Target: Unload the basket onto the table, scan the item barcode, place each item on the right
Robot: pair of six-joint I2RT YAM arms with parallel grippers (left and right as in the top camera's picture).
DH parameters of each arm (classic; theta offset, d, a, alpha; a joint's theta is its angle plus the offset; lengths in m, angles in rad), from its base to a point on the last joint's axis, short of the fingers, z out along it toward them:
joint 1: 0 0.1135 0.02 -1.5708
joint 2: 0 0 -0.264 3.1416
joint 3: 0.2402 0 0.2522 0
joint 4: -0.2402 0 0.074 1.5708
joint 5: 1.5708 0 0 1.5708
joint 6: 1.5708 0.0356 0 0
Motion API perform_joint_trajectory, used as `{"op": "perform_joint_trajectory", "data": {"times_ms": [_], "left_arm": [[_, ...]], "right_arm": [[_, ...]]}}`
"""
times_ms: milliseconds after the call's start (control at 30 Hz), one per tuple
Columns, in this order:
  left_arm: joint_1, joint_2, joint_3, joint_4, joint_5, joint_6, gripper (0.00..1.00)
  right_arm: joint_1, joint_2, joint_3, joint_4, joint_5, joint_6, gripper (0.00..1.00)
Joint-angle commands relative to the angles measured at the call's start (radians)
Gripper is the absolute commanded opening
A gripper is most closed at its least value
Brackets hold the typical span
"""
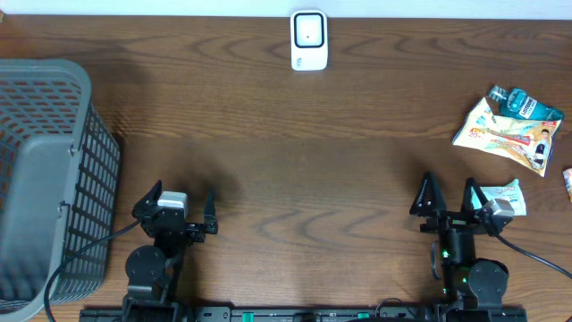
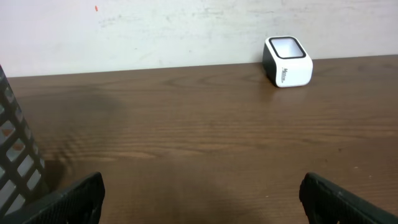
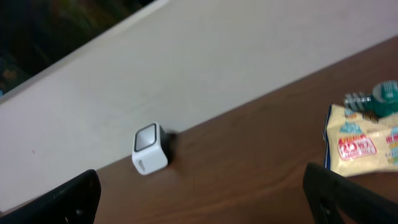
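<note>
Idling with left gripper (image 1: pixel 182 196), right gripper (image 1: pixel 449 191) spread wide, empty; risking crumpling snack pouch (image 1: pixel 507 134) ahead-right, hiding barcode from scanner (image 1: pixel 309 39).

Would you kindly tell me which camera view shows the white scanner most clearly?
The left wrist view: the scanner is sharp, with its window and side visible. Overhead shows it small from above; the right wrist view shows it blurred and tilted.

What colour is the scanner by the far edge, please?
The scanner is white with black trim, clearest in the left wrist view.
</note>
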Motion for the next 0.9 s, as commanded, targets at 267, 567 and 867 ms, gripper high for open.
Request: {"op": "perform_joint_trajectory", "data": {"times_ms": [267,567,867], "left_arm": [[0.003,-0.005,-0.016,-0.033,0.014,-0.002,1.00],[0.003,-0.005,-0.016,-0.033,0.014,-0.002,1.00],[0.003,-0.005,-0.016,-0.033,0.014,-0.002,1.00]], "right_arm": [[-0.007,-0.006,-0.002,-0.135,0.080,-0.060,0.99],[-0.007,-0.006,-0.002,-0.135,0.080,-0.102,0.99],[-0.007,-0.006,-0.002,-0.135,0.080,-0.102,0.99]]}}
